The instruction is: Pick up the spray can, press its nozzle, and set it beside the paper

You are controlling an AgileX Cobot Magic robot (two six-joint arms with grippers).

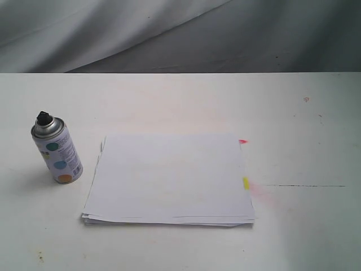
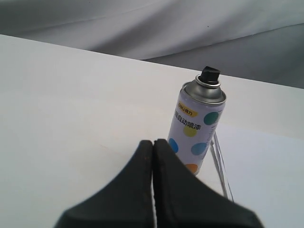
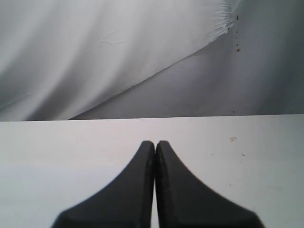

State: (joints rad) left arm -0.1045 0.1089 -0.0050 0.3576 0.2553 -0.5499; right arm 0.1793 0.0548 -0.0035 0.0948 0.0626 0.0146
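Silver-topped, dot-labelled white spray can [image 1: 56, 151] upright on the white table [image 1: 304, 135], just beside the white paper stack [image 1: 169, 178], not touching. Left gripper [image 2: 153, 142] and right gripper [image 3: 155, 142]: fingers pressed together, holding nothing.

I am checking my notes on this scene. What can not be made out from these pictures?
Base of the spray can: left wrist view, hidden behind the shut left gripper.
Text on its label: exterior view, too small.
Sheet count of the paper: exterior view, edges too thin.
Both arms: outside the exterior view.
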